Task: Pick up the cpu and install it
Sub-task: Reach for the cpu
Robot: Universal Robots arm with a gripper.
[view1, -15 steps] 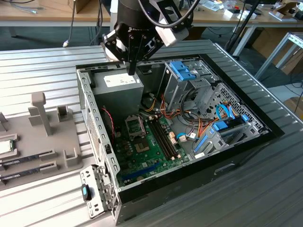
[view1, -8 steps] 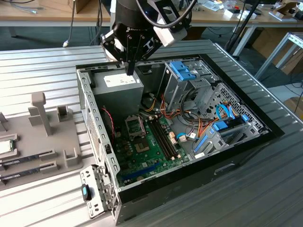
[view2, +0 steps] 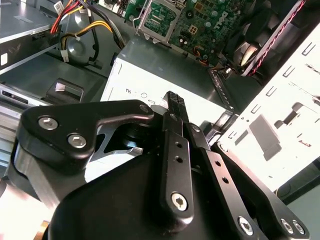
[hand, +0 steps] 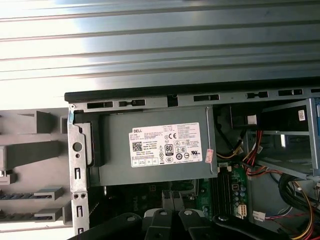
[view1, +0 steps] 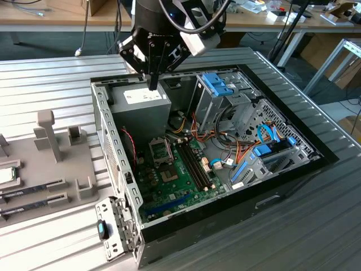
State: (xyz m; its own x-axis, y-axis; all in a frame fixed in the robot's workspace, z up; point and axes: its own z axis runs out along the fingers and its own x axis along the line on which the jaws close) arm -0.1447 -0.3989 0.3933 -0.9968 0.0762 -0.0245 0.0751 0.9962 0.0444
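The cpu (view1: 6, 175), a small silvery square with a green rim, lies on the grey fixture (view1: 56, 169) at the exterior view's far left, outside the computer case. My gripper (view1: 152, 83) hangs above the grey power supply (view1: 144, 104) inside the open case, far from the cpu. Its fingers (view2: 175, 105) are pressed together with nothing between them. The square metal socket frame (view1: 159, 149) sits on the green motherboard (view1: 180, 175) below the power supply, and it also shows in the second wrist view as the socket frame (view2: 159, 17).
The open computer case (view1: 107, 130) has drive cages (view1: 225, 96) and cable bundles (view1: 225, 152) on the exterior view's right. Two dark memory sticks (view1: 28, 189) lie in the fixture beside upright grey posts (view1: 48, 132). The labelled power supply (hand: 155, 147) sits under the gripper.
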